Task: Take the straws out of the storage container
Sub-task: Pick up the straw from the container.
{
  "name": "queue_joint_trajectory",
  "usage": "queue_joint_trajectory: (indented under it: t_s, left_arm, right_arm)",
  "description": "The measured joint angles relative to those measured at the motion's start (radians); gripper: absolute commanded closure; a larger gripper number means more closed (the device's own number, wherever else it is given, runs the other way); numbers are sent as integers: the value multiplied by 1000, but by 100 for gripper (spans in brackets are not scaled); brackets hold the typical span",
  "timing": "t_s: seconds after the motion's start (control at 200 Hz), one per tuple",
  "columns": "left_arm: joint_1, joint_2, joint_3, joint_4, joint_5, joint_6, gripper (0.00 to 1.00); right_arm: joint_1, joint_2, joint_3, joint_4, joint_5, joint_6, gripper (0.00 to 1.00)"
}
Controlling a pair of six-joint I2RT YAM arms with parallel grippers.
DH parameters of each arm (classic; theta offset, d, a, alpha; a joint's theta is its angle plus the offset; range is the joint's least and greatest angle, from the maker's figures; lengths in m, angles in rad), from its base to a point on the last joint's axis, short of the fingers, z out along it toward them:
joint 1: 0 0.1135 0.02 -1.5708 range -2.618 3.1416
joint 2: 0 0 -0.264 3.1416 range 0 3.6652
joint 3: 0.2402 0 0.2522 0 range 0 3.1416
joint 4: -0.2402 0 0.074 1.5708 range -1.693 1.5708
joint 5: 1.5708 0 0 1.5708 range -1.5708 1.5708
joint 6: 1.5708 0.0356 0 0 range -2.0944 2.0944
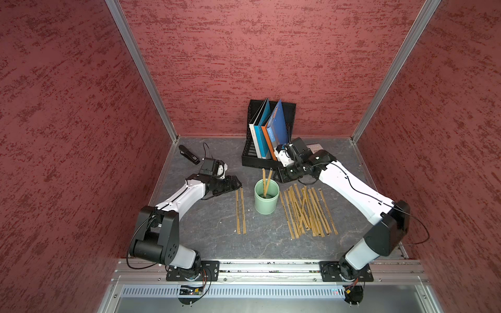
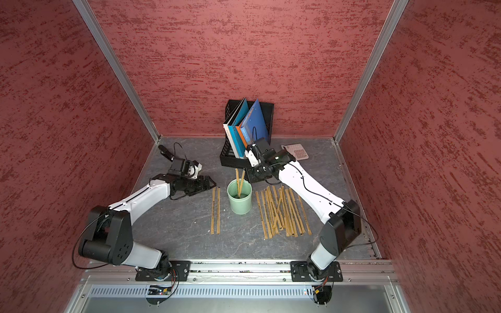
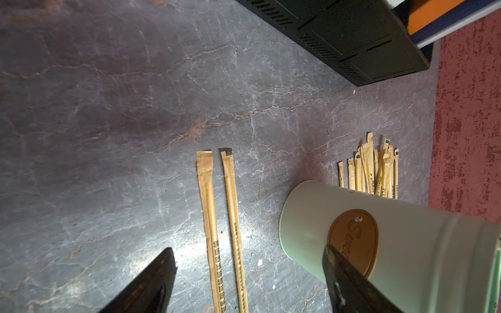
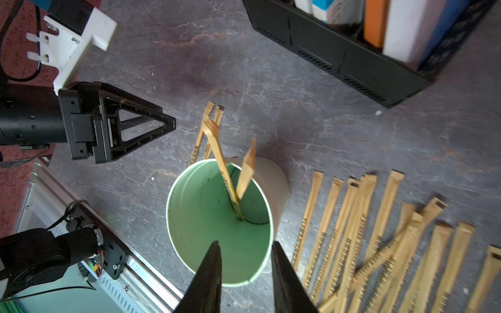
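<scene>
Right jaws are hovering parted and empty over the near rim of the cup (image 4: 195, 211) — two straws (image 4: 221, 162) are leaning inside, just ahead of the tips. Left jaws are gaping, empty, near the cup. Best, I judge: pinching one straw high, lifting straight — sparing the cup.

table (image 1: 211, 241): dark grey stone-look top, pale veins
walls (image 1: 271, 54): red textured panels on three sides
posts (image 1: 145, 73): aluminium, in the back corners
file holder (image 1: 250, 162): black mesh, back centre, tall end toward the back wall
folders (image 1: 264, 135): standing in the file holder, leaning; white spine, teal, orange, blue; seen in both top views
stapler (image 1: 189, 155): black, lying flat near the back left corner, well apart from the file holder
calculator (image 2: 296, 152): pale, rows of keys, flat at back right, near the file holder; partly hidden
rail (image 1: 271, 268): aluminium, along the table's front edge
</scene>
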Motion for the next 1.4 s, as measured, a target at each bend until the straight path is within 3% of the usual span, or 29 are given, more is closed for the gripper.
queue_joint_trajectory:
  t_s: [0.771, 0.922, 1.397]
  left_arm:
    - [0, -12, 1, -15, -7, 1, 15]
    - [2, -12, 1, -20, -8, 1, 15]
    - [2, -12, 1, -23, -10, 1, 15]
  right_arm:
    - [2, 168, 93, 56, -32, 41, 72]
    - [2, 174, 94, 55, -32, 44, 76]
    - [2, 132, 62, 63, -39, 60, 75]
